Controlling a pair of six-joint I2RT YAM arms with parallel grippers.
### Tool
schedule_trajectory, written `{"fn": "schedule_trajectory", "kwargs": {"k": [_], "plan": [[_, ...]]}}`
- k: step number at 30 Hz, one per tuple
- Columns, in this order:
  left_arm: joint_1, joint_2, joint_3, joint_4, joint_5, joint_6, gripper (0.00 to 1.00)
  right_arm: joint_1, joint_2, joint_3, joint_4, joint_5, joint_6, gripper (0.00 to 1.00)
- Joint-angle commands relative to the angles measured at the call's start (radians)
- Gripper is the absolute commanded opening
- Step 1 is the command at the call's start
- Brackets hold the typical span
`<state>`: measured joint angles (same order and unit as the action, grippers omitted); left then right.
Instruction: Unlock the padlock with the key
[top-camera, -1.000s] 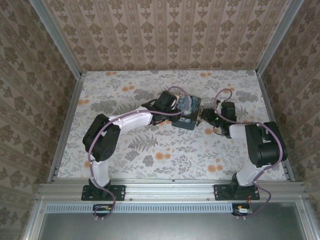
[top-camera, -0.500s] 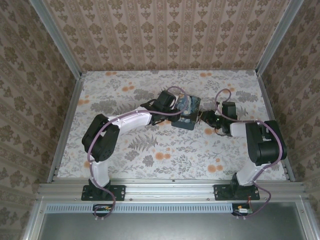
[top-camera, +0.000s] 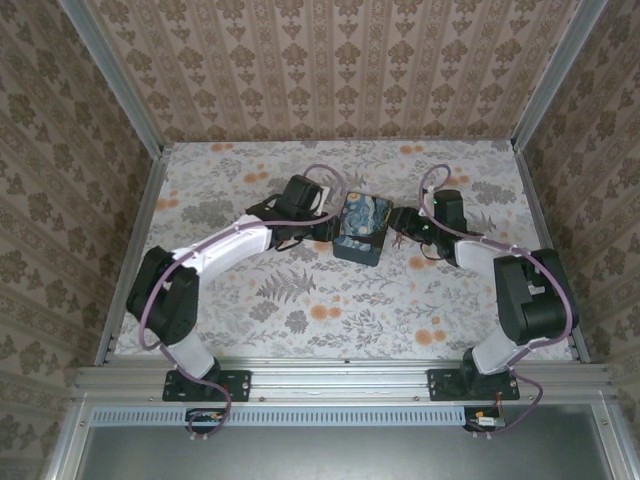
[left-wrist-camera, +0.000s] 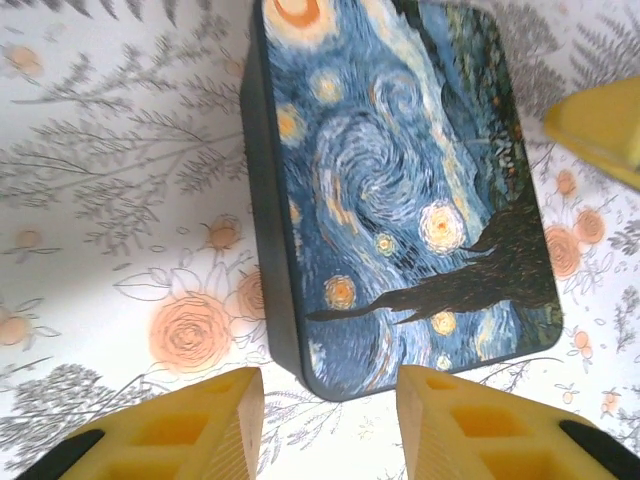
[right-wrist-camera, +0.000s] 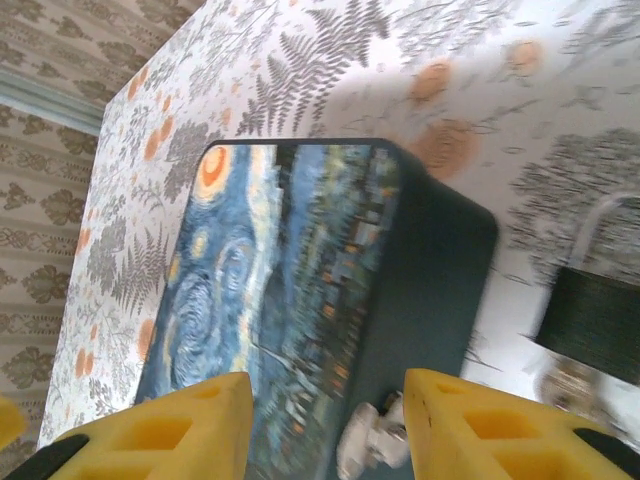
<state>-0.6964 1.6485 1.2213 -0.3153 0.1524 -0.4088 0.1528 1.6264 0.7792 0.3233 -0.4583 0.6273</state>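
Where the left wrist camera looks down past it, the left gripper (left-wrist-camera: 330, 395) has its two yellow fingers (left-wrist-camera: 200, 425) spread apart with nothing between them. Directly ahead of the gap, just clear of the fingertips, is the short end of a dark tin box (left-wrist-camera: 400, 190) with a blue swirling night-sky lid. The box lies flat on the flowered table (left-wrist-camera: 110, 200). Beside its far right edge, a yellow fingertip of the other arm enters the view.

The right gripper (right-wrist-camera: 328, 385) is likewise parted, its fingers held over the long side of the same box. Between them, low against the box's dark wall, sits a small silvery piece (right-wrist-camera: 372, 440). It is blurred, so whether it is the key, or whether either finger touches it, cannot be determined.

To the right of this gripper's right finger, off the box and on the table, lies the padlock (right-wrist-camera: 585, 312), with a dark body and a pale shackle arching away from the gripper. A round silvery item (right-wrist-camera: 568, 382) just below the padlock body is too blurred to identify.

In the top view, the left gripper sits at the box's left side and the right gripper at its right side, with the box between the two.
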Motion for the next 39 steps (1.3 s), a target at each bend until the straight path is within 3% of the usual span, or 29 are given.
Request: {"fn": "schedule_trajectory", "kwargs": {"k": [1,9,12,14,15,16,17,20,23,25,27,28,32,35,39], "plan": [[0.030,-0.087,-0.056,-0.060,-0.030,-0.019,0.41,0.085,0.070,0.073,-0.044,0.012,-0.012,0.44],[0.179,-0.233,-0.194,-0.101,-0.077,-0.024,0.42,0.267,0.169,0.186,0.003,0.063,0.041,0.42],[0.233,-0.251,-0.238,-0.080,-0.078,-0.028,0.42,0.291,0.168,0.194,0.017,0.051,0.057,0.43],[0.267,-0.261,-0.267,-0.049,-0.091,-0.015,0.47,0.276,0.140,0.175,-0.005,0.060,0.040,0.45],[0.273,-0.271,-0.281,-0.030,-0.108,0.000,0.57,0.261,0.115,0.166,-0.039,0.075,0.011,0.54],[0.274,-0.279,-0.289,-0.012,-0.127,0.016,0.94,0.247,0.087,0.153,-0.072,0.095,-0.022,0.69],[0.276,-0.291,-0.301,0.008,-0.154,0.025,1.00,0.230,0.047,0.139,-0.125,0.122,-0.069,0.99],[0.305,-0.319,-0.327,0.043,-0.258,0.024,1.00,0.179,-0.091,0.093,-0.275,0.241,-0.205,1.00],[0.319,-0.343,-0.382,0.089,-0.492,0.058,1.00,0.108,-0.242,0.018,-0.352,0.427,-0.325,1.00],[0.349,-0.358,-0.441,0.137,-0.661,0.084,1.00,0.055,-0.345,-0.059,-0.327,0.581,-0.400,1.00],[0.403,-0.367,-0.509,0.224,-0.754,0.142,1.00,-0.011,-0.412,-0.143,-0.256,0.670,-0.454,1.00],[0.443,-0.380,-0.508,0.197,-0.707,0.126,1.00,-0.037,-0.433,-0.174,-0.221,0.693,-0.476,1.00],[0.468,-0.442,-0.675,0.548,-0.698,0.454,1.00,-0.089,-0.436,-0.300,-0.025,0.783,-0.610,1.00],[0.559,-0.405,-0.774,0.708,-0.589,0.428,1.00,-0.142,-0.362,-0.365,0.170,0.718,-0.590,1.00],[0.587,-0.322,-0.833,0.971,-0.464,0.400,1.00,-0.181,-0.292,-0.360,0.319,0.633,-0.541,1.00]]}}
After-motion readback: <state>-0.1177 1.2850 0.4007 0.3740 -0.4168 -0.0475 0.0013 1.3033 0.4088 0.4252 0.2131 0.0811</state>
